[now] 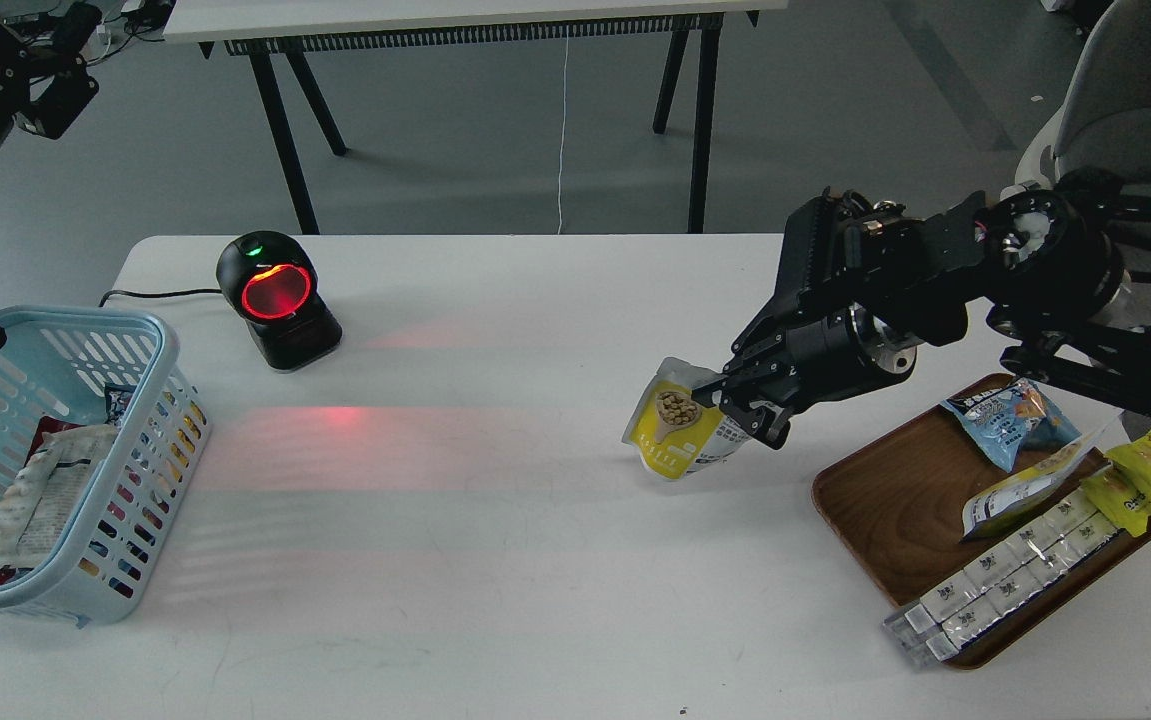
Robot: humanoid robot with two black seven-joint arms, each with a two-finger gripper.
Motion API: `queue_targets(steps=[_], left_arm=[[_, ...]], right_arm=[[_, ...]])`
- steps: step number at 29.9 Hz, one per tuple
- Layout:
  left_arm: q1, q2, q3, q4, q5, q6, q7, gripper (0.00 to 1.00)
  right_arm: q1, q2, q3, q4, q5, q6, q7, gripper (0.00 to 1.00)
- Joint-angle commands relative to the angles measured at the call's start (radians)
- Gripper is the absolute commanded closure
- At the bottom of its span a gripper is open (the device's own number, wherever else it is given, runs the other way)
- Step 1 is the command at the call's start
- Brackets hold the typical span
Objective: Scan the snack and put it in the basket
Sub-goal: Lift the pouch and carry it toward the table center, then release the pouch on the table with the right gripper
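Right gripper (735, 400), jaws pinching the nut snack pouch (680, 425), holds it above the table; next, presentation to the barcode scanner (275, 298), apparently.

From my head view, my right gripper (740, 400) pinches the snack (680, 428) by its upper right corner, holding it above the table (495, 560), well right of the scanner (277, 298). The pouch hangs tilted, its yellow front toward the scanner. The scanner's window glows red, and red light streaks the table beside it. The basket (150, 330) sits left of the scanner, with packets inside. The tray (885, 510) lies far right of the scanner, holding more packs. My left gripper (60, 95) is far left of the scanner; I cannot make out its fingers.
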Motion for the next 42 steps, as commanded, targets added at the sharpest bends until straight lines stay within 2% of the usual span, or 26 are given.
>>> queue_targets(steps=[1,9,17,22,23,25,26,27,29,30,31,42], left_arm=[[-0.002,0.0,-0.001,0.0,0.0,0.0,0.0,0.0],[-0.005,0.0,-0.001,0.0,0.0,0.0,0.0,0.0],[-0.008,0.001,0.001,0.0,-0.001,0.0,0.0,0.0],[-0.008,0.001,-0.001,0.0,-0.001,0.0,0.0,0.0],[-0.008,0.001,-0.001,0.0,-0.001,0.0,0.0,0.0],[-0.008,0.0,-0.002,0.0,-0.001,0.0,0.0,0.0],[-0.006,0.0,-0.001,0.0,-0.001,0.0,0.0,0.0],[-0.006,0.0,-0.002,0.0,-0.001,0.0,0.0,0.0],[-0.006,0.0,-0.002,0.0,-0.001,0.0,0.0,0.0],[-0.006,0.0,-0.002,0.0,-0.001,0.0,0.0,0.0],[-0.006,0.0,-0.001,0.0,-0.001,0.0,0.0,0.0],[-0.009,0.0,0.001,0.0,-0.001,0.0,0.0,0.0]], right_arm=[[0.026,0.085,0.0,-0.025,0.013,0.005,0.0,0.99],[0.034,0.249,-0.005,-0.107,0.015,0.005,0.0,0.99],[0.027,0.312,-0.013,-0.111,0.012,0.008,0.0,0.99],[0.017,0.314,-0.017,-0.11,0.017,0.018,0.0,0.94],[0.017,0.314,-0.016,-0.11,0.017,0.018,0.0,0.89],[0.014,0.315,-0.016,-0.11,0.023,0.018,0.0,0.69],[0.014,0.315,-0.016,-0.11,0.029,0.018,0.0,0.56],[0.012,0.314,-0.013,-0.108,0.044,0.018,0.0,0.25],[0.014,0.314,-0.013,-0.105,0.072,0.018,0.0,0.22],[0.014,0.317,-0.011,-0.105,0.085,0.018,0.0,0.18],[0.014,0.317,-0.008,-0.104,0.096,0.018,0.0,0.0],[0.024,0.32,0.113,-0.136,0.194,0.018,0.0,0.0]])
